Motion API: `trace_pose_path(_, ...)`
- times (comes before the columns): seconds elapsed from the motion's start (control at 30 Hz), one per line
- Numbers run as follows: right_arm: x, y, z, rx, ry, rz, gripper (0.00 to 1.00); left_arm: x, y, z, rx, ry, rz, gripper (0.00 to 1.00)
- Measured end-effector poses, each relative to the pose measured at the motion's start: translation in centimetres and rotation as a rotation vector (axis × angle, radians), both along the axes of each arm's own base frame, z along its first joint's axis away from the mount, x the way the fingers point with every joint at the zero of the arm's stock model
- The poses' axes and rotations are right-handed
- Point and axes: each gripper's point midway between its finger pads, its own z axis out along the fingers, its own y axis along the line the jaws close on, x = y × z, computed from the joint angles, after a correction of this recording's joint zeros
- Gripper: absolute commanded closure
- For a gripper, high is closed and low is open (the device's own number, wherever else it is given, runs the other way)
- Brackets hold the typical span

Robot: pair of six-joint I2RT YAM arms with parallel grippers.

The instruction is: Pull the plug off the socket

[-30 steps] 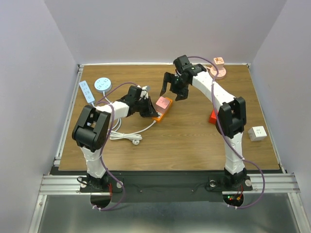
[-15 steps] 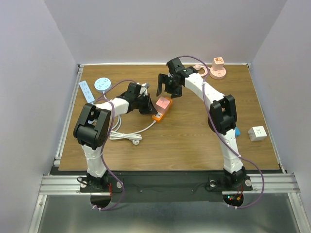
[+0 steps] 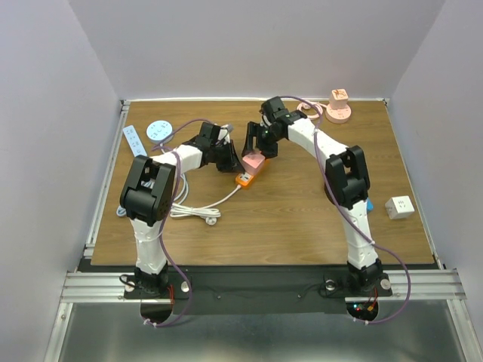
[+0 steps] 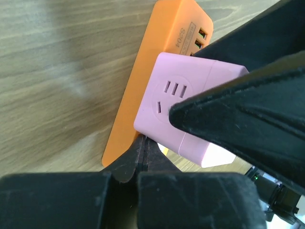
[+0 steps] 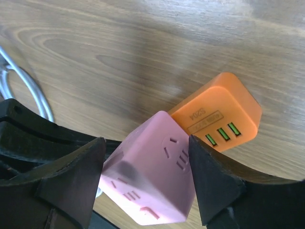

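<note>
Treat the pink plastic cube plug (image 5: pixel 147 186), seated on the orange rectangular plastic socket block (image 5: pixel 217 117) between the right gripper's (image 5: pixel 147 157) spread fingers, as rigid, light and probably slippery: pinch its flat opposite faces squarely (whether the fingers bear on it cannot be told) while the clenched left gripper (image 4: pixel 141 157), tips against the block's edge, steadies the block.

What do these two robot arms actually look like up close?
The left arm and right arm are white tubes linked by chunky black joints, each trailing a thin purple cable. The left gripper and right gripper are black, with two broad, matte, wedge-shaped fingers.
</note>
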Motion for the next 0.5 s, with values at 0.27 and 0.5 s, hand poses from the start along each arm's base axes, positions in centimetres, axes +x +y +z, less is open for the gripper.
trace_pose_path(0.27, -4.4, -2.3, 0.0, 0.006, 0.089, -0.061, 0.27, 0.5, -0.6, 1.0, -0.021, 0.018, -0.003, 1.00)
trace_pose_path(0.5, -10.8, -3.0, -0.2, -0.017, 0.219, -0.159, 0.00, 1.9, -1.7, 2.2, -0.061, -0.021, -0.006, 1.00)
